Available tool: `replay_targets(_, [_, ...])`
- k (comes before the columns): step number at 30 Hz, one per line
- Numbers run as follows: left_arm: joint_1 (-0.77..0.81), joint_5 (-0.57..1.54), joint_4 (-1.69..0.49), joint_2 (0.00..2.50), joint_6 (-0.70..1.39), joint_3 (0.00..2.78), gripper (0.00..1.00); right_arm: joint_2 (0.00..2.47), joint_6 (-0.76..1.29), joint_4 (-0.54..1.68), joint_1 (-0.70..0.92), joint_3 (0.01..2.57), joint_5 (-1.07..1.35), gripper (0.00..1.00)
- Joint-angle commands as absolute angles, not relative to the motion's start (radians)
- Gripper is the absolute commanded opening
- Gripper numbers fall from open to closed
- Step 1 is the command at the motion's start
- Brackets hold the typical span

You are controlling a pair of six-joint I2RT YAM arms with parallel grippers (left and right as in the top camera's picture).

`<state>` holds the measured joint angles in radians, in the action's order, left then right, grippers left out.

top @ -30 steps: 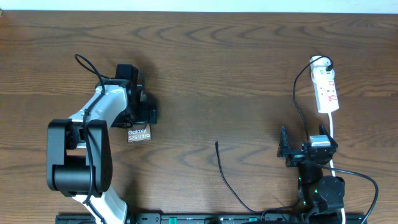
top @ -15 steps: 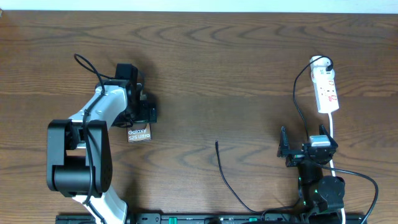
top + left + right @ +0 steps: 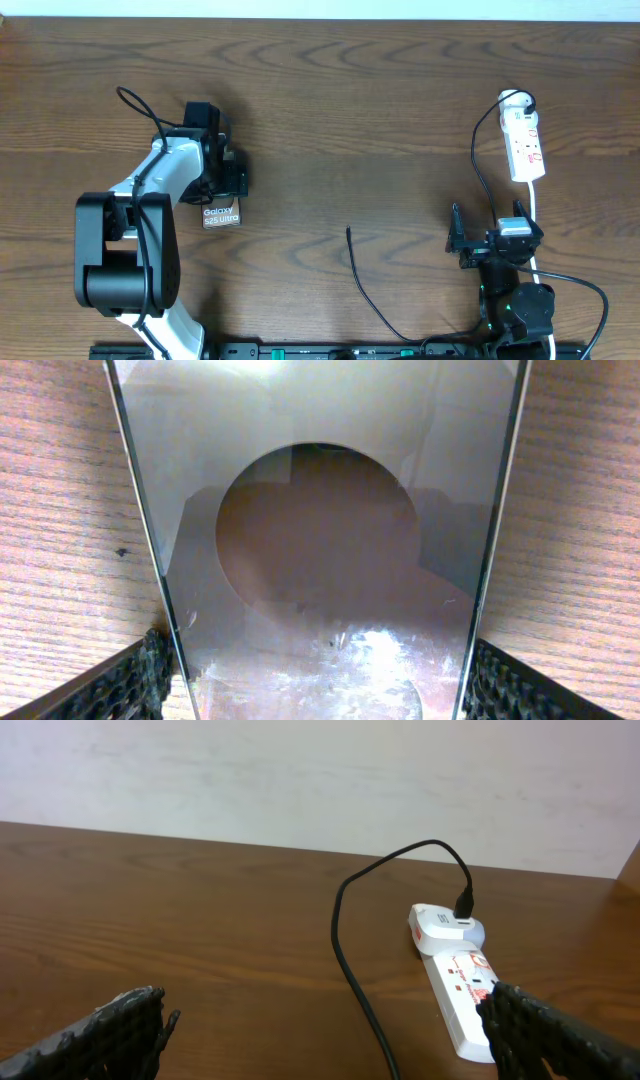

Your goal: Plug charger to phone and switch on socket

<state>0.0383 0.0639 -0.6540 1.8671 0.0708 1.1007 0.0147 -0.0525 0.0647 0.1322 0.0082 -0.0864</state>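
phone (image 3: 221,214): flat on the counter (image 3: 350,110), left side, lettering up
left claw (image 3: 318,682): closing on the phone's two long edges
right claw (image 3: 330,1035): wide apart, holding nothing
charger (image 3: 366,285): loose on the counter, tip well apart from the phone
socket (image 3: 526,145): far right

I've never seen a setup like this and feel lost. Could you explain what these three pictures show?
These are two robot arms at a wooden table. One picture looks down from above; the others come from small cameras on each wrist. On the table lie a phone, a loose black charger cable and a white power strip. The left gripper has its fingers on either side of the phone; whether it grips yet is unclear. The right gripper is open and empty, facing the strip.
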Motion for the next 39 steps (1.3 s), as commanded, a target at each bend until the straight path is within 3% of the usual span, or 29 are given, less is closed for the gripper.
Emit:
replay_targets(1, [0.039, 0.173, -0.642, 1.942, 0.064, 1.048, 0.87, 0.009, -0.061, 0.067, 0.123, 0.006, -0.092, 0.99])
replay_targets(10, [0.039, 0.173, -0.642, 1.942, 0.064, 1.048, 0.78, 0.009, -0.061, 0.067, 0.123, 0.006, -0.092, 0.99])
replay_targets(39, [0.039, 0.173, -0.642, 1.942, 0.064, 1.048, 0.62, 0.009, -0.061, 0.067, 0.123, 0.006, -0.092, 0.99])
